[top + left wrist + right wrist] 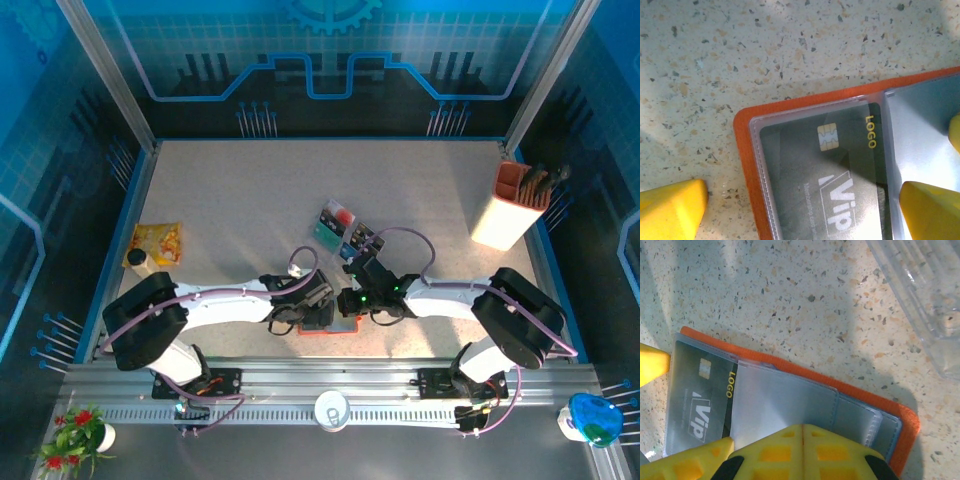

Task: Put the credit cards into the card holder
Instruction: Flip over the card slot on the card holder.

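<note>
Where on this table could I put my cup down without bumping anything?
Bare table lies beyond the cards and on either side of them, toward the snack bag and the pen box. Crowded: the near middle, where the left gripper and right gripper meet over the card holder.

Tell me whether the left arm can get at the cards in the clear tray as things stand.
Probably yes. The left gripper is open and empty over the card holder, and the credit cards lie just beyond it, with bare table between.
</note>
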